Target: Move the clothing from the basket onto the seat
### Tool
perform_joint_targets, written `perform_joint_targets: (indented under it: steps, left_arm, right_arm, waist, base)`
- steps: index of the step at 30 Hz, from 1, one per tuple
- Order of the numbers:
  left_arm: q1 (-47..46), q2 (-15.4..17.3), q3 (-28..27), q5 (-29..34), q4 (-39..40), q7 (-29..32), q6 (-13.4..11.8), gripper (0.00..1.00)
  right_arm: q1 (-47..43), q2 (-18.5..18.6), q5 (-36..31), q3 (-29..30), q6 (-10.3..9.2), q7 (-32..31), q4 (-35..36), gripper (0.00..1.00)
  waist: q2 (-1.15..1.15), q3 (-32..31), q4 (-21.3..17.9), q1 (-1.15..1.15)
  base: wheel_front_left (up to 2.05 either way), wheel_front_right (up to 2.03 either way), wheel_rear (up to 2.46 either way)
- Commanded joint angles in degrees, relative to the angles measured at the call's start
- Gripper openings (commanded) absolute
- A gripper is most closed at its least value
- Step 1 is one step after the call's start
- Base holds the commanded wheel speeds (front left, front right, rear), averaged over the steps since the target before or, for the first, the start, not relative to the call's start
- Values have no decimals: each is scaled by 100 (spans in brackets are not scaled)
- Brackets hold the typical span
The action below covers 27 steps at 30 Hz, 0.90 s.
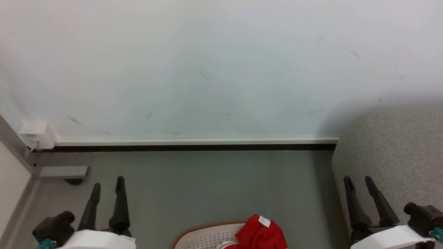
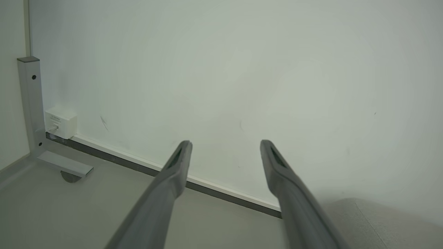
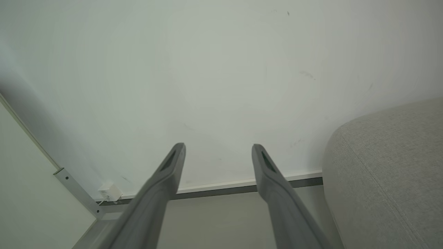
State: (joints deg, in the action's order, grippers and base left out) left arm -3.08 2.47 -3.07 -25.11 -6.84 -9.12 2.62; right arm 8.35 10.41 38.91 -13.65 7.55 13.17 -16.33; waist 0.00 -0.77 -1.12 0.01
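Red clothing (image 1: 260, 235) with a small white label lies heaped in the white perforated basket (image 1: 204, 235), whose brown rim shows at the bottom middle of the head view. The light grey seat (image 1: 398, 155) rises at the right edge, also in the right wrist view (image 3: 391, 173) and at the lower right of the left wrist view (image 2: 380, 221). My left gripper (image 1: 108, 186) stands open at the lower left, well left of the basket, fingers (image 2: 176, 166) apart and empty. My right gripper (image 1: 359, 182) is open in front of the seat's side, nothing between its fingers (image 3: 263, 166).
A white wall with a pale skirting strip (image 1: 193, 141) runs across the back above the grey floor (image 1: 207, 186). A grey metal frame leg and foot (image 1: 62, 171) stand at the left, with a small white box (image 1: 36, 135) on the wall beside it.
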Motion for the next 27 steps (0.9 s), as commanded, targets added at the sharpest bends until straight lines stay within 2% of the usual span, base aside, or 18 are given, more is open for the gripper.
perform_joint_targets:
  steps: [1, 27]
  left_arm:
    - [7, 60, 9, 224, 56, -67, -21, 100]
    - [63, 89, 76, 1493, -22, -388, -68, 100]
  right_arm:
    - [123, -3, -194, 1, -7, 47, 13, 100]
    - [156, -191, -1514, 2, -10, 137, -5, 100]
  waist:
    - [0, 0, -1, 0]
    - [0, -55, -46, 0]
  base:
    - [0, 0, 0]
    - [0, 0, 0]
